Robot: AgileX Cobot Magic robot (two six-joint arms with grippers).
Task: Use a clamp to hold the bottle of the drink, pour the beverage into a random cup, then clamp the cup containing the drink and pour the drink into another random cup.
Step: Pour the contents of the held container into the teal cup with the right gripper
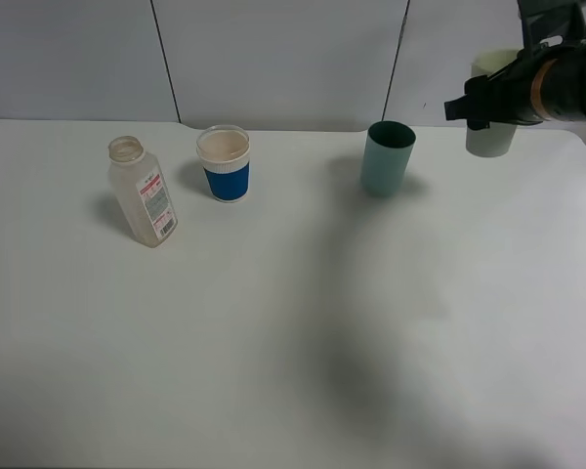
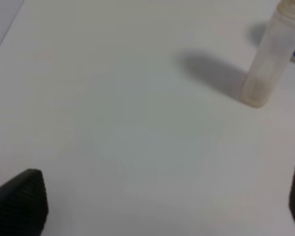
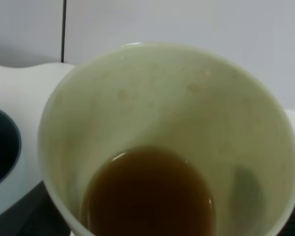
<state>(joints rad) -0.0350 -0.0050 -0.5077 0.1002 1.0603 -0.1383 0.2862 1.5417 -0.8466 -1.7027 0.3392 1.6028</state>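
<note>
over the near left of the table: left gripper (image 2: 160,204) hangs with its jaws spread wide, gripping nothing; bare table (image 1: 273,352) lies between them.
bottle and left gripper: the bottle (image 2: 270,59) stands upright ahead of the open jaws and off to one side, well apart, with only table surface between.
middle row, left: the same bottle shows in the high view, label facing the camera, round neck open at the top, translucent body pale throughout.
middle row, next along: white cup with blue band (image 1: 225,164) stands just beside the bottle, not touching; its inside is pale, contents i cannot tell.
middle row, right of centre: teal cup (image 1: 386,158) is upright with a dark inside, well apart from the white cup.
far right corner: right gripper (image 1: 493,98) is clamped around the middle of the tumbler (image 1: 490,142), which sits about upright; whether its base touches the table i cannot tell.
tumbler and teal cup: near each other, apart, the teal cup the nearer to the camera.
inside the tumbler: brown beverage (image 3: 147,196) pools at the bottom, pale green wall bare above it.
</note>
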